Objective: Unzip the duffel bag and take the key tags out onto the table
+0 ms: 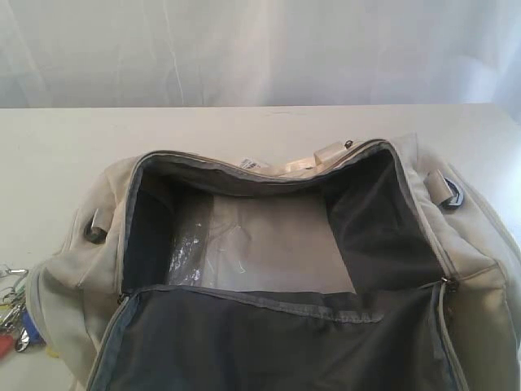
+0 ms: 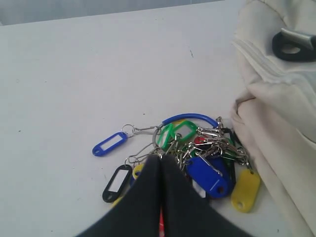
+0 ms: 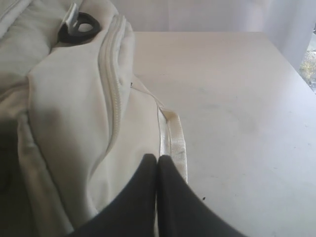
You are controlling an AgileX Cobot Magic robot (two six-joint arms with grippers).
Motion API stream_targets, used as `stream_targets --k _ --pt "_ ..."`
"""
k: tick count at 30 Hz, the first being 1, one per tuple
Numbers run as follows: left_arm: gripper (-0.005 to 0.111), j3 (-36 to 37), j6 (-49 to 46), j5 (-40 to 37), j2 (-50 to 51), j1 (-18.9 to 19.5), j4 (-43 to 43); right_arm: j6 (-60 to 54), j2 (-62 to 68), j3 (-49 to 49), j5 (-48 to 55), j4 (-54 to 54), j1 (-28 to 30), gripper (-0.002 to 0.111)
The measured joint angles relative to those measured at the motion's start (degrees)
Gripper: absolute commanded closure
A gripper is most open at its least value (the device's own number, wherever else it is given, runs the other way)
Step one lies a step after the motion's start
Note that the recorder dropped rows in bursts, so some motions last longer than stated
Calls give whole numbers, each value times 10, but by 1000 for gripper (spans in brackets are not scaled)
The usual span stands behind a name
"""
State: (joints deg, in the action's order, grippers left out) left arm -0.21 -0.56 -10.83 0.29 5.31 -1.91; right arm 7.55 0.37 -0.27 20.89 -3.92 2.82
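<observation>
The duffel bag (image 1: 480, 322) lies unzipped on the table (image 1: 244, 132), the key tags (image 2: 210, 175) beside it; the left gripper (image 2: 160, 159), over them, and the right gripper (image 3: 157, 159) both have fingers pressed together

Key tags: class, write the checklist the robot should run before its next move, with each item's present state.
1. Duffel bag unzipped: ok, top gapes open.
2. Key tags out on the table: ok, beside the bag.
3. Left pincer clear of the tags: cannot tell, shut right over them.
4. Right pincer empty: ok, shut beside the bag.
5. No tags left inside: ok, none visible.
</observation>
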Motion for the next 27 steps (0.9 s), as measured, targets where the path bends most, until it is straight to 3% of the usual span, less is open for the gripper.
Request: stream_targets --k 27 --pt "107 0 0 0 0 0 0 10 0 0 -1 0 5 108"
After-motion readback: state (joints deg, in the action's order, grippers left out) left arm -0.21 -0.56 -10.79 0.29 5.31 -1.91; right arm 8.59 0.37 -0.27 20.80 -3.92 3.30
